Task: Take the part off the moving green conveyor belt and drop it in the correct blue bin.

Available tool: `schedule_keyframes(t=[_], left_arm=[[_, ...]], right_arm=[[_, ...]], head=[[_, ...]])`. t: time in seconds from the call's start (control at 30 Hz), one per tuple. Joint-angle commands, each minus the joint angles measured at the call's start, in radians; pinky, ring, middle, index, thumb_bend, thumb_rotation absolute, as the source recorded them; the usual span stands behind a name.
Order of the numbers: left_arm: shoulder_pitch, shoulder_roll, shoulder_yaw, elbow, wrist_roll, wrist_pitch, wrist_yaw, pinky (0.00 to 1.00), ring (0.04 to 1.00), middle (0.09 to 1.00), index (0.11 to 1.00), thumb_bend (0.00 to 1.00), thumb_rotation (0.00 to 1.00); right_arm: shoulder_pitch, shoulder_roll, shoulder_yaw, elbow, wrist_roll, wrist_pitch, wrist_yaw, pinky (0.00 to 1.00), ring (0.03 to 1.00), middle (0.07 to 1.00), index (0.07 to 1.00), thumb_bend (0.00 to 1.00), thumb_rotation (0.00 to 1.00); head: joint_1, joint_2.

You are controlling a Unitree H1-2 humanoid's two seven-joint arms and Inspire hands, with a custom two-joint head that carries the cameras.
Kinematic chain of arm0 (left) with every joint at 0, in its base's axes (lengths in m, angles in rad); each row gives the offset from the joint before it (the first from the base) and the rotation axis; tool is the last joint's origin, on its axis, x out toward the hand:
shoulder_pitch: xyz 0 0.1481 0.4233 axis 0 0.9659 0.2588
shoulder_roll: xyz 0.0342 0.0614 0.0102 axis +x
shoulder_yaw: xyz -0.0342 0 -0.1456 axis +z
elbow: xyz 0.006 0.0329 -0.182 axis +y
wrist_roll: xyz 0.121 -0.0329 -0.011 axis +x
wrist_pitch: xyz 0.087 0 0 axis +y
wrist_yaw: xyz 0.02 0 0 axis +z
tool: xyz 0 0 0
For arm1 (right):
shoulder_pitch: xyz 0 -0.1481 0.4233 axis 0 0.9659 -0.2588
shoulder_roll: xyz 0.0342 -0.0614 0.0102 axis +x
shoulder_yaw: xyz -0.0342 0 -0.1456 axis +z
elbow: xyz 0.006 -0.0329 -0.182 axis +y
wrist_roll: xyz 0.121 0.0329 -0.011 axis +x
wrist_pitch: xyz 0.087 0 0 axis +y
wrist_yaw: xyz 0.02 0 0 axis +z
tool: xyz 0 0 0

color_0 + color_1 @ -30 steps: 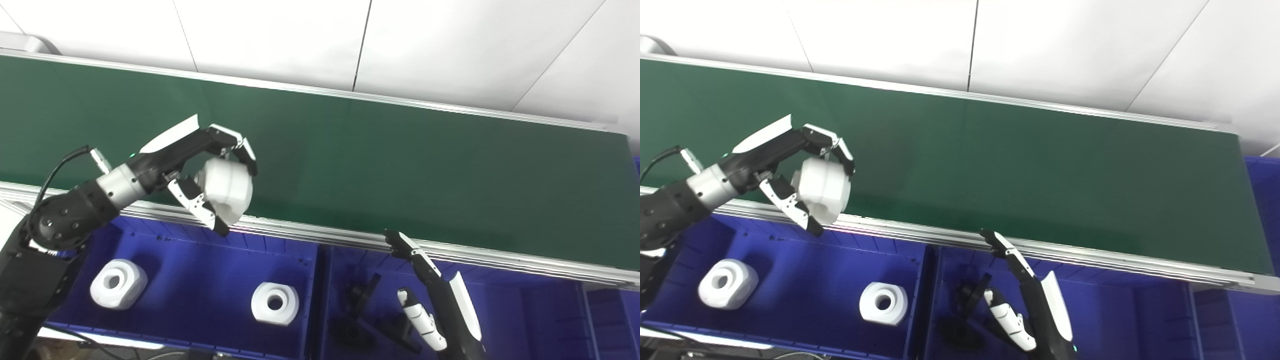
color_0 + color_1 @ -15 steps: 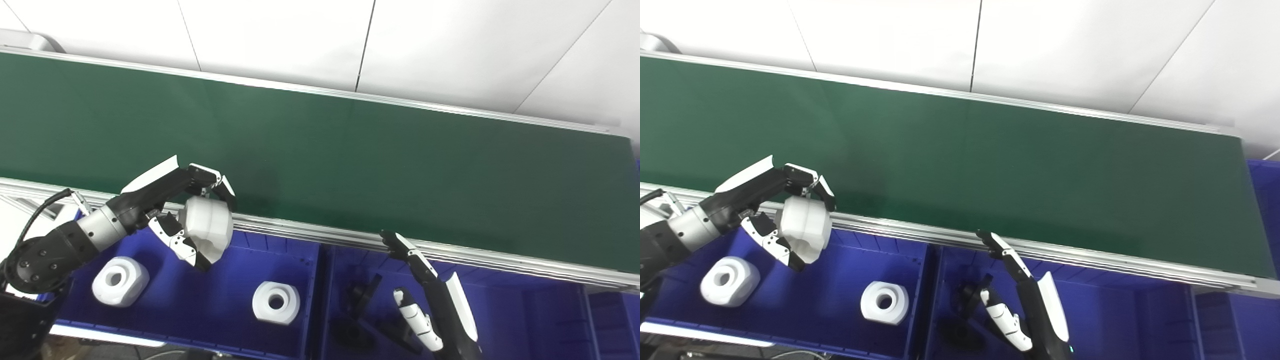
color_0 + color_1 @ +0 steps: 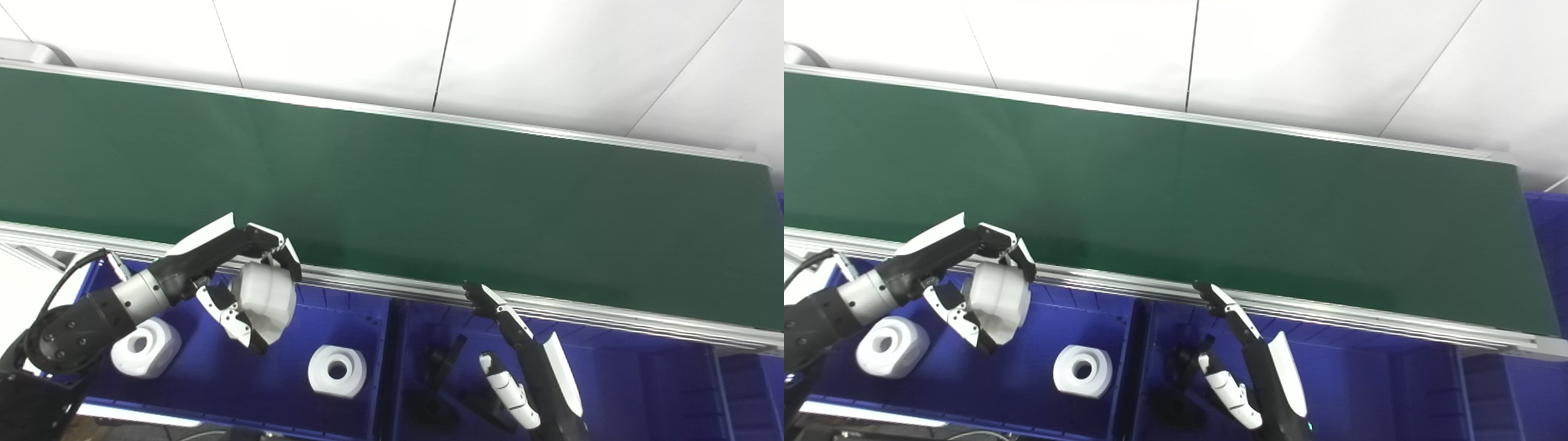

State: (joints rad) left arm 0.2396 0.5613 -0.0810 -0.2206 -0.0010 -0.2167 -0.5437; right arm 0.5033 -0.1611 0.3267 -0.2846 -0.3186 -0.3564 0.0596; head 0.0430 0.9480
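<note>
My left hand (image 3: 236, 278) is shut on a white rounded part (image 3: 264, 300), holding it above the left blue bin (image 3: 233, 380), just on the near side of the conveyor's metal rail. Two matching white parts with centre holes lie in that bin, one (image 3: 146, 346) at the left and one (image 3: 337, 371) at the right. The green conveyor belt (image 3: 429, 196) carries nothing in view. My right hand (image 3: 520, 373) hangs open over the middle blue bin (image 3: 612, 380), its fingers spread and pointing toward the rail.
Black parts (image 3: 441, 383) lie in the middle bin beside my right hand. A silver rail (image 3: 612, 315) runs along the belt's near edge above the bins. A divider wall (image 3: 392, 361) separates the two bins. White wall panels stand behind the belt.
My left hand carried the white part off the belt, over the rail, and down over the left bin. The right hand has barely moved. The camera shifted slightly.
</note>
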Motion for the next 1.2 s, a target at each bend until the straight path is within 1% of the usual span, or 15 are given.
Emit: schedule_keyframes(t=[0.0,0.17,0.37,0.53,0.67,0.97,1.03,1.17], left_arm=[[0.012,-0.003,-0.001,-0.004,0.006,-0.031,0.019,0.4,0.463,0.527,0.48,0.47,0.0],[0.033,-0.02,-0.011,0.001,0.0,-0.032,0.023,0.39,0.465,0.527,0.483,0.47,0.0],[0.073,-0.023,0.002,-0.048,-0.014,-0.024,0.033,0.4,0.468,0.523,0.479,0.47,0.0],[0.128,-0.015,0.01,-0.119,-0.026,0.013,0.036,0.39,0.464,0.53,0.484,0.47,0.0],[0.161,-0.012,0.013,-0.151,-0.035,0.035,0.037,0.39,0.476,0.519,0.48,0.47,0.0],[0.183,-0.028,0.004,-0.112,-0.032,0.035,0.041,0.39,0.464,0.525,0.486,0.47,0.0],[0.185,-0.031,0.0,-0.099,-0.022,0.034,0.044,0.39,0.465,0.523,0.487,0.47,0.0],[0.181,-0.041,-0.008,-0.062,0.028,0.018,0.061,0.39,0.463,0.522,0.489,0.47,0.0]], right_arm=[[0.011,0.008,-0.002,-0.031,0.013,0.002,0.005,0.81,0.866,0.887,0.872,0.5,1.0],[0.014,0.011,-0.003,-0.037,0.006,0.01,0.007,0.81,0.866,0.887,0.872,0.5,1.0],[0.016,0.014,-0.005,-0.038,0.009,0.009,0.012,0.81,0.867,0.888,0.872,0.5,1.0],[0.017,0.019,-0.006,-0.037,0.006,0.009,0.014,0.81,0.866,0.888,0.872,0.5,1.0],[0.015,0.022,-0.006,-0.033,0.007,0.01,0.017,0.81,0.866,0.888,0.872,0.51,1.0],[0.017,0.029,-0.006,-0.041,-0.004,0.016,0.021,0.81,0.868,0.89,0.873,0.51,1.0],[0.018,0.028,-0.007,-0.042,-0.003,0.018,0.021,0.81,0.867,0.889,0.872,0.51,1.0],[0.019,0.028,-0.007,-0.038,0.0,0.017,0.02,0.81,0.867,0.888,0.871,0.52,1.0]], head=[[0.003,0.001],[0.005,0.004],[0.011,0.005],[0.021,0.009],[0.02,0.009],[0.019,0.01],[0.019,0.01],[0.022,0.013]])
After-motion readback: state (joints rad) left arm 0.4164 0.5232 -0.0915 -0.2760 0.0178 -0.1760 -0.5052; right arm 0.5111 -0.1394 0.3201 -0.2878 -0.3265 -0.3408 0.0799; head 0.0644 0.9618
